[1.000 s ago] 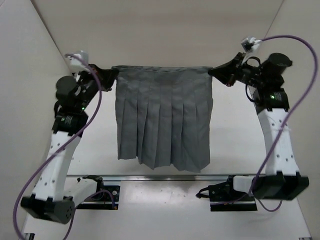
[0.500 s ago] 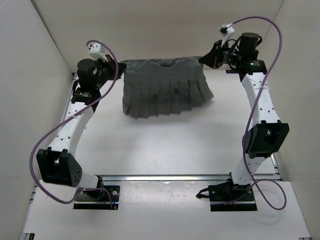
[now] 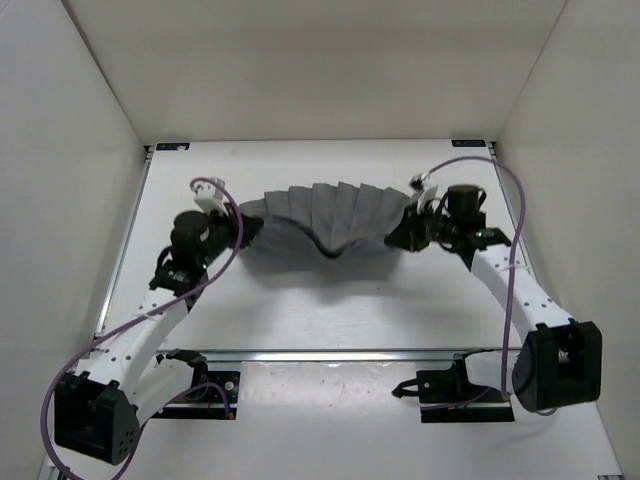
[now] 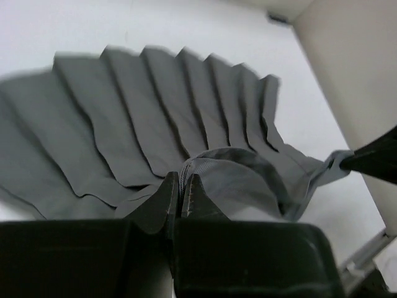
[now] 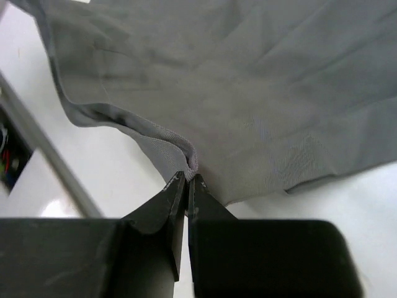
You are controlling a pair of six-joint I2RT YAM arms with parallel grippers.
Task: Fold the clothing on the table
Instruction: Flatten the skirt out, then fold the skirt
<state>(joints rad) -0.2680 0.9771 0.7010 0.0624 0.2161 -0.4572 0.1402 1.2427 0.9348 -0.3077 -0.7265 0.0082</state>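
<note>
Top view: the skirt (image 3: 330,208) lies fanned on the desk (image 3: 300,300), strung between the left claw (image 3: 238,228) and the right claw (image 3: 402,238). Its slack middle may bunch into a crooked fold.
Left wrist: the claw (image 4: 181,186) pinches a band corner thinly, so it could slip.
Right wrist: the claw (image 5: 186,181) clamps the other corner, cloth spreading beyond.

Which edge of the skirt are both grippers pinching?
The straight band edge, sagging between left gripper and right gripper; the jagged pleated hem lies free beyond.

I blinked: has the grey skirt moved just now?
Yes. The skirt has come nearer, away from the far edge of the table and toward the metal rail on the near side.
</note>
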